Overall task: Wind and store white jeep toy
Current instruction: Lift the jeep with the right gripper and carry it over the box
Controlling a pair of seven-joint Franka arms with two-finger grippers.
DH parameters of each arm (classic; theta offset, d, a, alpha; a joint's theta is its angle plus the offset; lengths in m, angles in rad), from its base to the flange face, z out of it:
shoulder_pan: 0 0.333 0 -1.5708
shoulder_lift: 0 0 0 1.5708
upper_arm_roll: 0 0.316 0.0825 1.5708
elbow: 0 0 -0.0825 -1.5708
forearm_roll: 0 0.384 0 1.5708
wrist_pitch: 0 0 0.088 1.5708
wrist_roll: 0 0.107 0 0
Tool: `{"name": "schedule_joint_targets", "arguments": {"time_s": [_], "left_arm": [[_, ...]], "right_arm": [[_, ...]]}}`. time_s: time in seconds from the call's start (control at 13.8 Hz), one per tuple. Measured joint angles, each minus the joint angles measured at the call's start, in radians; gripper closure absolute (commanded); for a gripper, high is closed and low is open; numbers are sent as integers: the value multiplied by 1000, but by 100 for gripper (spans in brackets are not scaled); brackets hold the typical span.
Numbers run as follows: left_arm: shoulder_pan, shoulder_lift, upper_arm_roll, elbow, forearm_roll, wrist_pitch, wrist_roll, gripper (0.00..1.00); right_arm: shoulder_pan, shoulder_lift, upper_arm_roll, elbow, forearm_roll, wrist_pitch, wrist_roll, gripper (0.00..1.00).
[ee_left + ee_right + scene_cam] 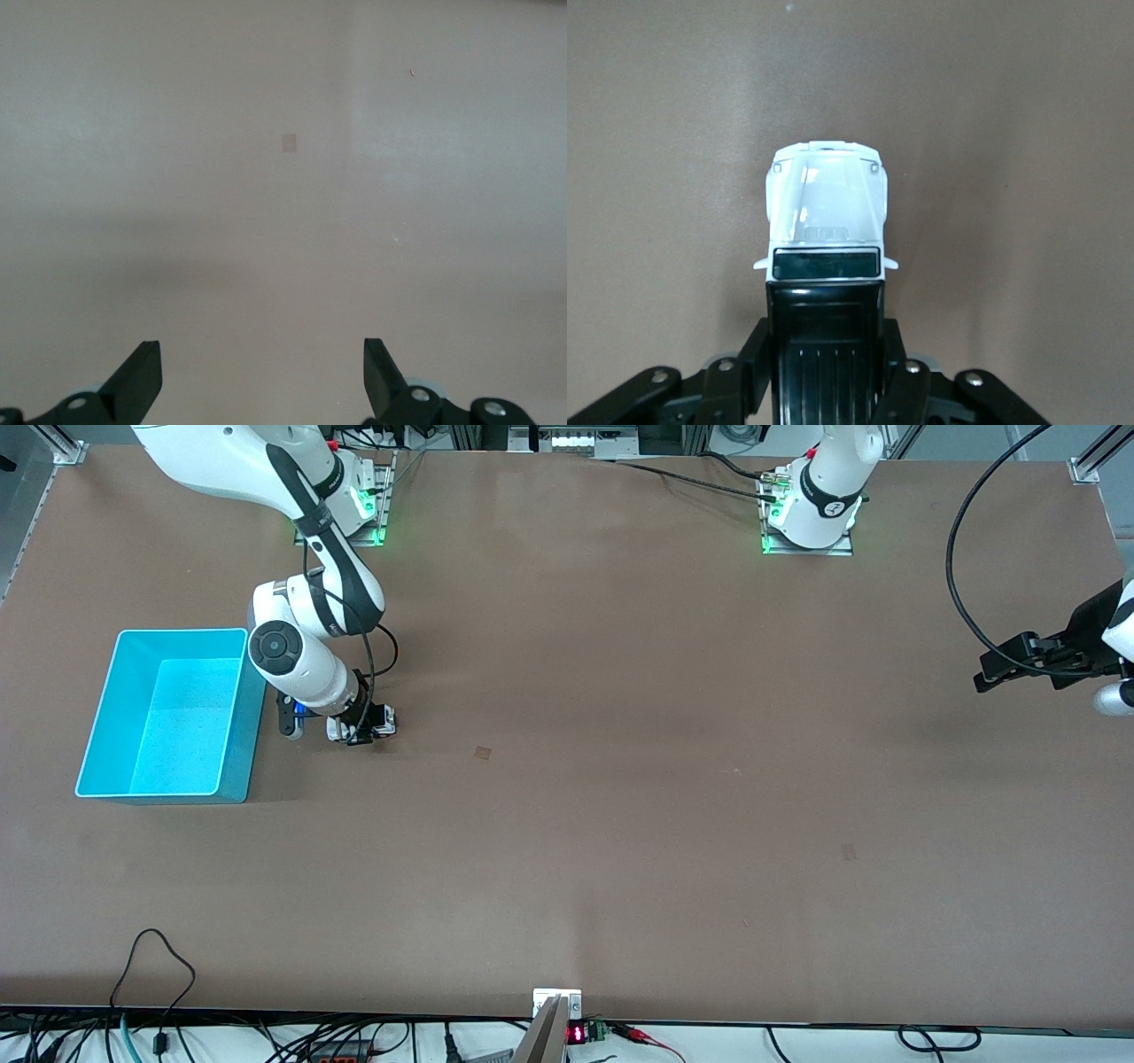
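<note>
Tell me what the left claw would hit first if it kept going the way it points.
Probably just bare table. The left claw is open, its wrist view shows only brown tabletop with a small square mark ahead, and nothing stands in that line. How far off the surface is, I can't tell.

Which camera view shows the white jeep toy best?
The right wrist view: the white jeep toy fills its middle, hood and black roof clear, between the right gripper fingers. The front view shows only a small part of it under that gripper. The left wrist view shows none.
</note>
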Motion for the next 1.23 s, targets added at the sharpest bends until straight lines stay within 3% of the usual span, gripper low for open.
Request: {"name": "schedule_joint_targets", "arguments": {"time_s": [0.29, 0.58, 0.87, 1.23], "left_arm": [[0, 0, 0, 0, 0, 0, 0, 0], [0, 0, 0, 0, 0, 0, 0, 0], [0, -4, 0, 0, 0, 0, 0, 0], [0, -5, 0, 0, 0, 0, 0, 0]], "right_arm": [[-11, -26, -7, 14, 0, -56, -141, 100], [-68, -169, -9, 29, -1, -206, -388, 100], [-179, -302, 23, 27, -3, -323, -800, 100], [-369, -383, 28, 25, -3, -417, -1394, 100]]}}
